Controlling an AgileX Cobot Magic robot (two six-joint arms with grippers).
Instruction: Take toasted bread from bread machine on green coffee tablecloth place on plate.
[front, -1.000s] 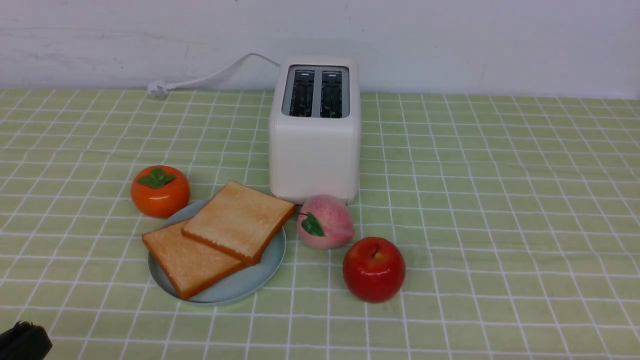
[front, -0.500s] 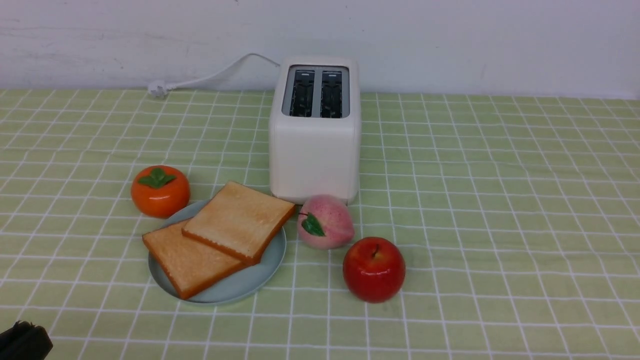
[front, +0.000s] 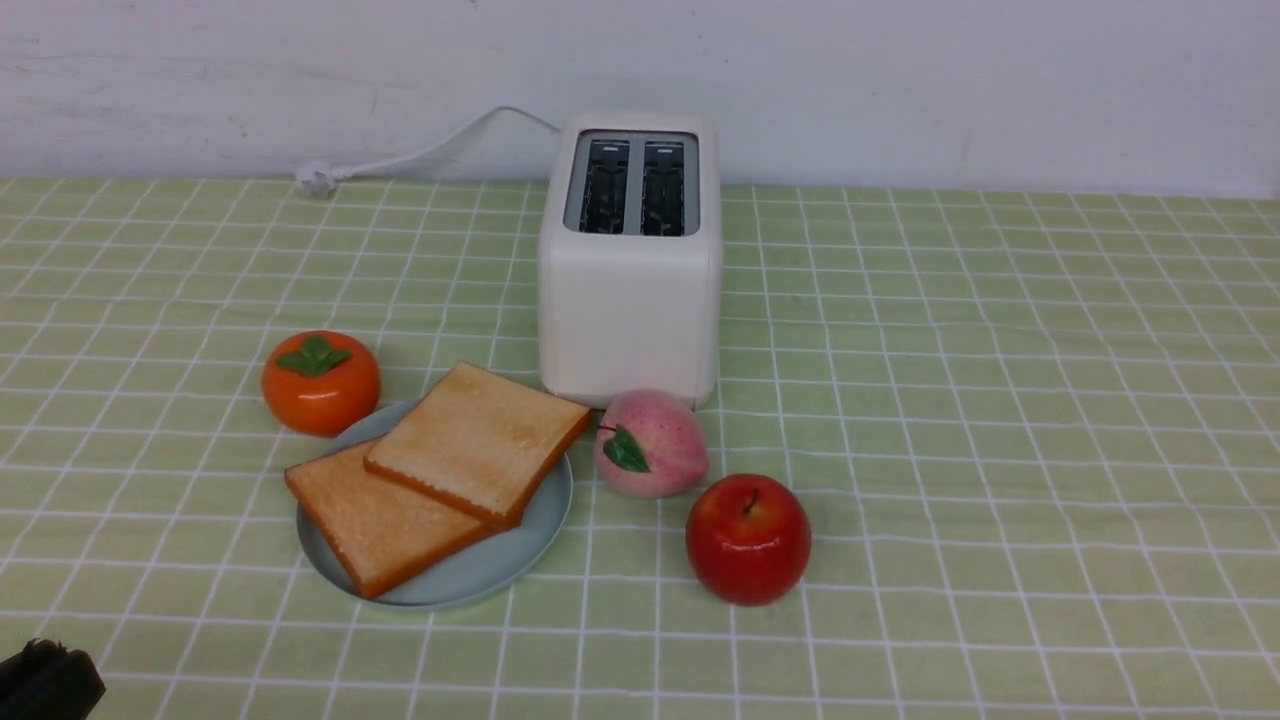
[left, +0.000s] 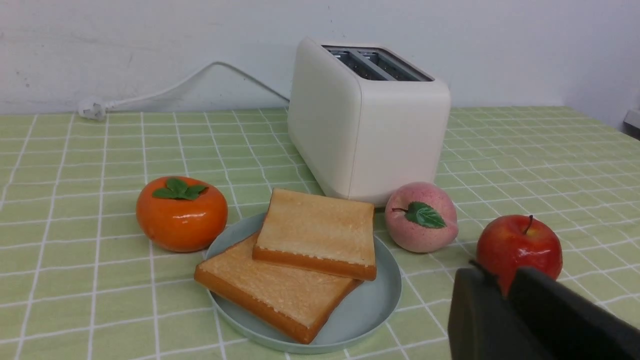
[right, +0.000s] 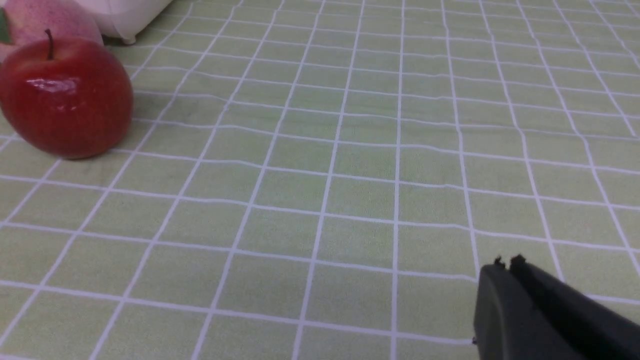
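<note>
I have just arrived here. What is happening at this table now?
Neither robot gripper is handling anything: the left is slightly open and empty, the right is shut. Two toast slices lie on the plate, one overlapping the other, and no bread shows in the slots of the toaster. The job looks done.

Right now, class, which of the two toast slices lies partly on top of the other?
The slice nearer the toaster: this toast overlaps its neighbour's corner, while the other slice lies partly covered beneath.
</note>
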